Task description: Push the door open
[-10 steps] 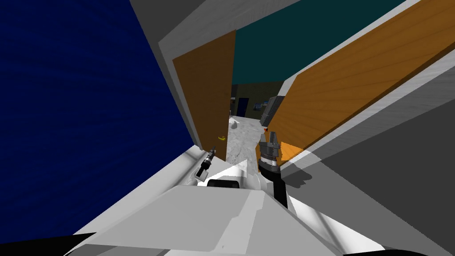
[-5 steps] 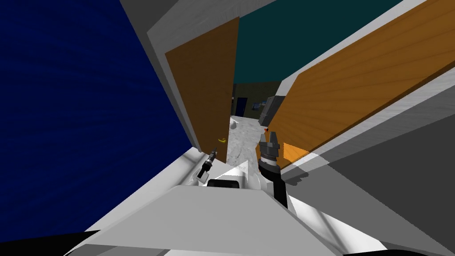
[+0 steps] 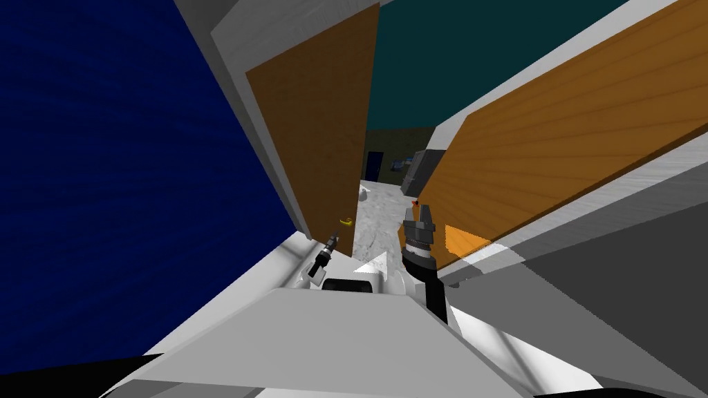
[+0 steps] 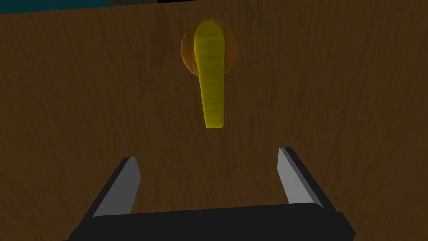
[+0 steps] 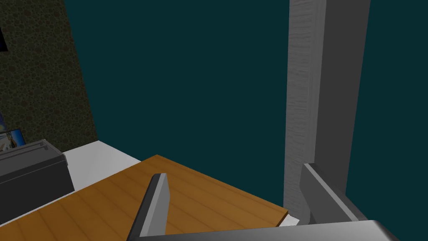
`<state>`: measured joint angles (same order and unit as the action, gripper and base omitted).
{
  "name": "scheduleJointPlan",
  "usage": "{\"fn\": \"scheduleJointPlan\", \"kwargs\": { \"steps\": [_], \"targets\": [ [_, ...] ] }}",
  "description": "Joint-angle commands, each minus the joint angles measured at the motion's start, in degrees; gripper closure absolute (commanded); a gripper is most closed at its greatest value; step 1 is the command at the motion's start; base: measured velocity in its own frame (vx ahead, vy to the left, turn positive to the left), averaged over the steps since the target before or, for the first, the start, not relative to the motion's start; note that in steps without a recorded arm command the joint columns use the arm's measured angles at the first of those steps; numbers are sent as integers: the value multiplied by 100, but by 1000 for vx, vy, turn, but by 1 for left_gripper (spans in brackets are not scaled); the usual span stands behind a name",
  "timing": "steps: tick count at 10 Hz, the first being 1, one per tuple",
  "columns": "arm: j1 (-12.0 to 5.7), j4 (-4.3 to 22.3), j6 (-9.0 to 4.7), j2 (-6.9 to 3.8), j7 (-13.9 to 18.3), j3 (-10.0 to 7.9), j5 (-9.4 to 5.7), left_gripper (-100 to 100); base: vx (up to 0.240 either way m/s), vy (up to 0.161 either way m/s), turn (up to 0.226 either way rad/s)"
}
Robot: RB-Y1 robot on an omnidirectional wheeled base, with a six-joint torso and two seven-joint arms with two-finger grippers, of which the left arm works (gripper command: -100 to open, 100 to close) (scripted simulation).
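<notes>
A dark brown door leaf (image 3: pixel 325 131) stands ajar on the left of the doorway, with a yellow lever handle (image 3: pixel 346 222) near its free edge. My left gripper (image 3: pixel 332 240) sits just short of it, open. In the left wrist view the handle (image 4: pixel 212 75) lies beyond the open left gripper (image 4: pixel 207 155), which faces the brown door face (image 4: pixel 334 104) with nothing between its fingers. My right gripper (image 3: pixel 423 211) is raised beside a lighter orange-brown door leaf (image 3: pixel 553 138) on the right. The right gripper (image 5: pixel 234 172) is open over that leaf's edge (image 5: pixel 188 196).
A dark blue wall (image 3: pixel 117 173) runs along the left and a grey wall (image 3: pixel 608 276) along the right. Through the gap lies a pale mottled floor (image 3: pixel 377 214) with a dark grey cabinet (image 3: pixel 418 169) and a teal wall (image 3: pixel 442 62). A grey frame post (image 5: pixel 322 83) stands near the right gripper.
The whole head view has shifted: I have moved closer to the doorway, and the left door leaf looms taller. Both arms keep their pose.
</notes>
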<state>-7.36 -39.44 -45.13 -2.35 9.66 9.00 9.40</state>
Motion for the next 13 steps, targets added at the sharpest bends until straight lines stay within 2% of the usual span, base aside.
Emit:
{"fn": "scheduleJointPlan", "kwargs": {
  "steps": [1,4,6,8,9,10,13],
  "targets": [
    [30,-56,24,-35,-10,-3,-3,-100,154,-47,-21],
    [26,-8,-3,-44,-50,-40,-28,-100,190,-58,-27],
    [22,24,-21,-5,-77,-64,-45,-100,195,-61,-26],
    [19,56,-39,80,-103,-88,-61,-100,191,-52,-30],
    [38,11,-14,61,-98,-77,-53,-100,84,-22,-2],
    [38,11,-14,61,-98,-77,-53,100,-11,2,5],
    [38,11,-14,61,-98,-77,-53,100,-13,5,-9]
  ]
}}
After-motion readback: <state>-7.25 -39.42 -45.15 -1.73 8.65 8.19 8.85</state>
